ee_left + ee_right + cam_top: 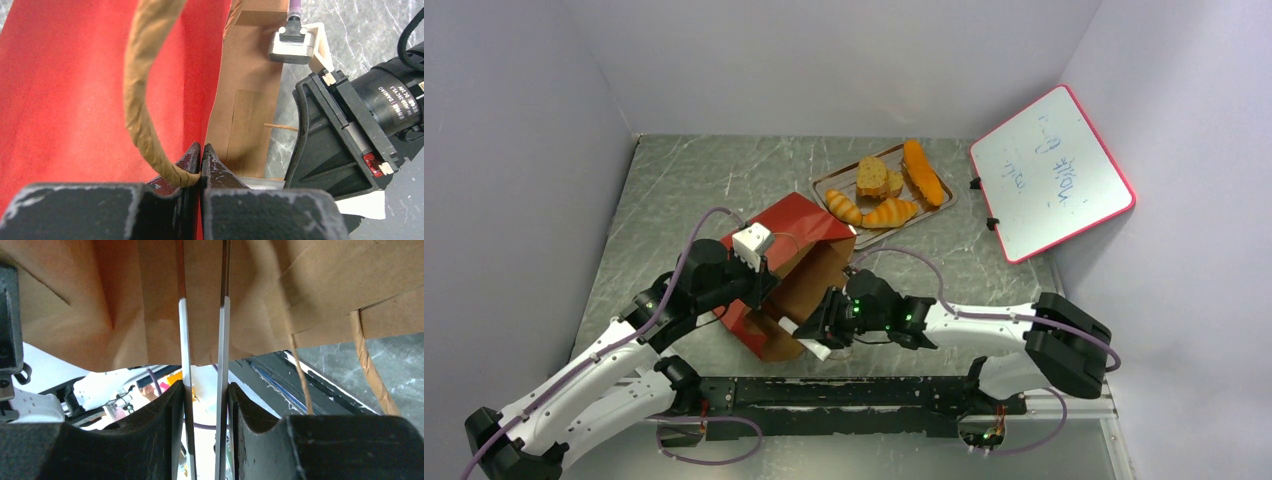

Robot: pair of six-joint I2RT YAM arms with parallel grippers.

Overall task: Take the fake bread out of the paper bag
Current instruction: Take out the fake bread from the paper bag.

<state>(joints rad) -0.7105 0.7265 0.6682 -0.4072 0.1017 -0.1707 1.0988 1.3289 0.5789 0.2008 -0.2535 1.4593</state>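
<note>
While the paper bag (789, 235) lies tipped over on the marbled grey table (674, 180), its twisted cord handle (145, 100) is pinched in the fully closed left gripper (201, 152).
Five pieces of fake bread (890, 212) are counted on the flat metal tray (829, 180) just beyond the bag: two speckled slices (871, 176), one long loaf (922, 172) and two ridged rolls (844, 207). The bag is smooth red outside and kraft brown inside. The right gripper (205, 390) is held at the bag's brown mouth, jaws slightly apart with two thin white strips (185, 340) between them; whether anything is gripped cannot be told. Handwriting on the single pink-rimmed whiteboard (1049, 170) cannot be read.
</note>
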